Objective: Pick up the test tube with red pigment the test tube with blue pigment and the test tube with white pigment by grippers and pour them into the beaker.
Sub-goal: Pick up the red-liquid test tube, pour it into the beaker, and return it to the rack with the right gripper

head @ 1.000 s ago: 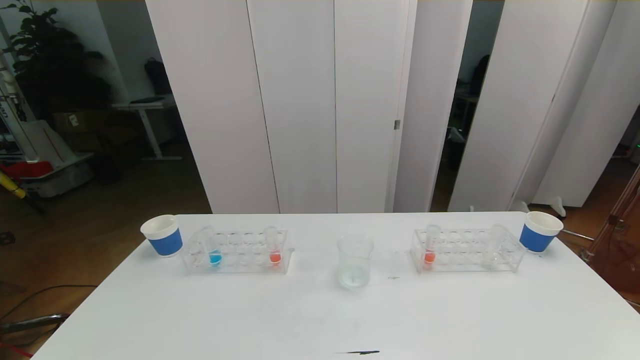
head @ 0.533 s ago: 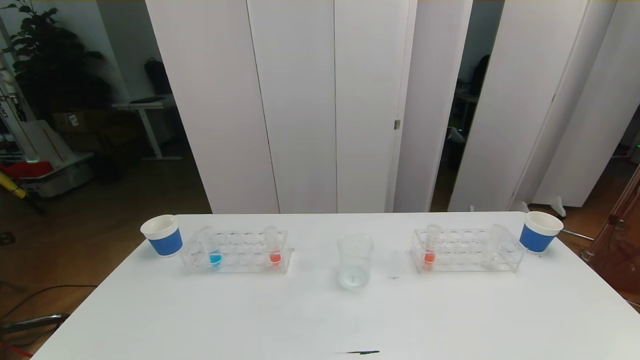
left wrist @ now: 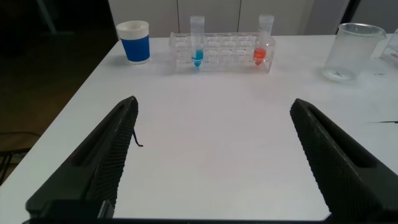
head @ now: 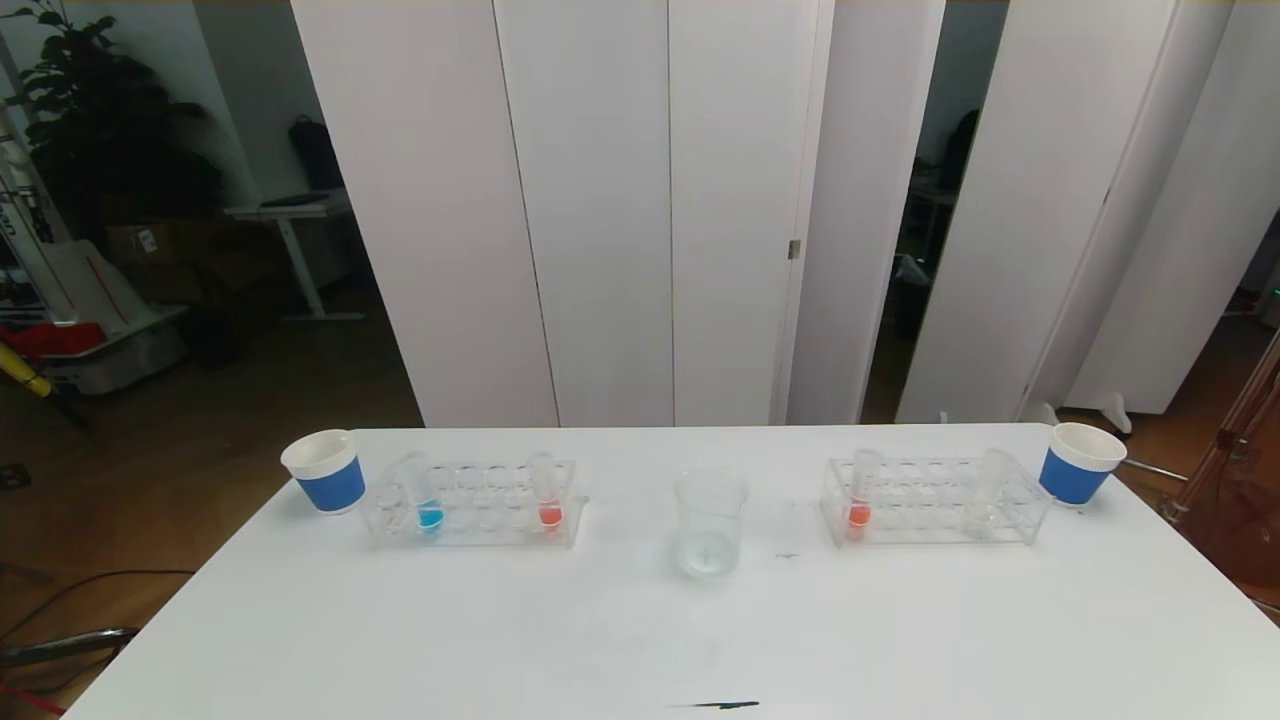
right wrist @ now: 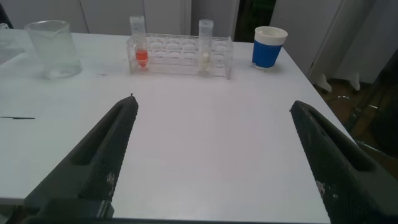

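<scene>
The clear beaker [head: 711, 523] stands mid-table between two clear racks. The left rack [head: 470, 503] holds the blue-pigment tube [head: 424, 495] and a red-pigment tube [head: 546, 493]. The right rack [head: 935, 503] holds another red-pigment tube [head: 861, 493] and the white-pigment tube [head: 987, 490]. Neither arm shows in the head view. My left gripper [left wrist: 212, 102] is open and empty over bare table, well short of the blue tube [left wrist: 197, 42], red tube [left wrist: 263, 41] and beaker [left wrist: 354, 51]. My right gripper [right wrist: 212, 102] is open and empty, short of its red tube [right wrist: 140, 45], white tube [right wrist: 205, 45] and the beaker [right wrist: 54, 48].
A blue paper cup [head: 325, 470] stands at the table's far left corner, another blue cup [head: 1079, 462] at the far right corner. White panels stand behind the table [head: 640, 640]. A short dark mark [head: 722, 705] lies near the front edge.
</scene>
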